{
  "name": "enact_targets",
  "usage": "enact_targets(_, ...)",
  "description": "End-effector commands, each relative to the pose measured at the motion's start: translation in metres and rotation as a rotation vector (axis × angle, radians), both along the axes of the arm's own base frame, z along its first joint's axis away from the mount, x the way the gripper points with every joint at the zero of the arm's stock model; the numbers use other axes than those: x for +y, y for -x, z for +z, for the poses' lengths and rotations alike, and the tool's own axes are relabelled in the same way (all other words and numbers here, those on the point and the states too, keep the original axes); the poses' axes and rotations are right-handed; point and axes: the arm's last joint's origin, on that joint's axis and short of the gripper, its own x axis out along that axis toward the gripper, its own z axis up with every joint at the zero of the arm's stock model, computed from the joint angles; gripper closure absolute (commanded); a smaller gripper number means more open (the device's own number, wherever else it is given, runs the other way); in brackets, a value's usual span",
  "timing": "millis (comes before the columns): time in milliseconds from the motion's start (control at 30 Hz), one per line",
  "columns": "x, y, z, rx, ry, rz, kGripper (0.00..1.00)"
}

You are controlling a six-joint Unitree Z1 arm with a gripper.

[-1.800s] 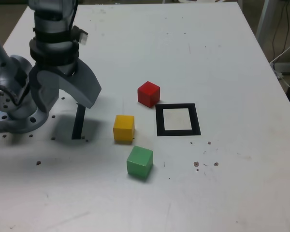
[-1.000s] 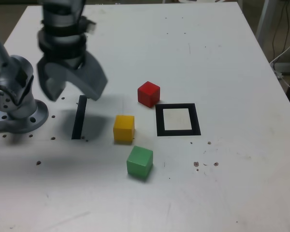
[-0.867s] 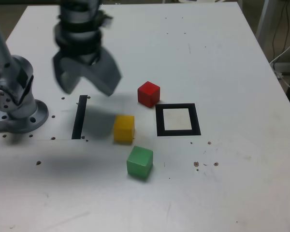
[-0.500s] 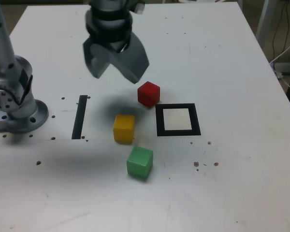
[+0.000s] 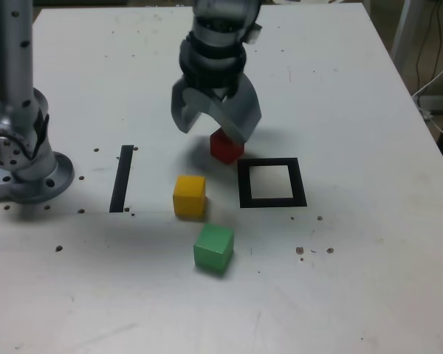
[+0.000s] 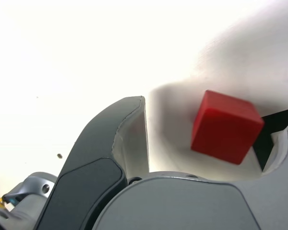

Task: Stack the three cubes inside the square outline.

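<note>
White table [image 5: 354,88] centre frame: our gripper [image 5: 215,127], jaws wide and empty, should straddle the red cube [image 5: 224,147] squarely before we close.

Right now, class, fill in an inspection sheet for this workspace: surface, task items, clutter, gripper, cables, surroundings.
Surface: white table, speckled with small dark marks.
Task items: red cube, yellow cube and green cube all lie apart, outside the square outline, which holds nothing.
Clutter: straight black strip near the arm base.
Gripper: gripper open, above the red cube, which shows between its jaws in the wrist view; not gripped.
Cables: white cable beyond the table's edge at the exterior view's right.
Surroundings: nothing seen clearly.
</note>
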Motion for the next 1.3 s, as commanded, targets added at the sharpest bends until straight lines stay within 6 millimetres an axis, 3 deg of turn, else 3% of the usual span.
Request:
enact_targets(0, 0.000, -0.003, -0.002, -0.003, -0.002, 0.005, 0.11)
enact_targets(367, 0.000, -0.003, -0.010, 0.001, 0.008, -0.012, 0.35)
enact_targets(667, -0.001, -0.005, -0.011, -0.004, 0.034, -0.088, 0.42)
enact_targets(933, -0.001, -0.007, -0.012, -0.008, 0.036, -0.096, 0.68)
enact_targets(1100, -0.001, -0.008, -0.013, -0.007, 0.048, -0.094, 0.78)
enact_targets(1267, -0.002, -0.009, -0.014, -0.006, 0.061, -0.093, 0.81)
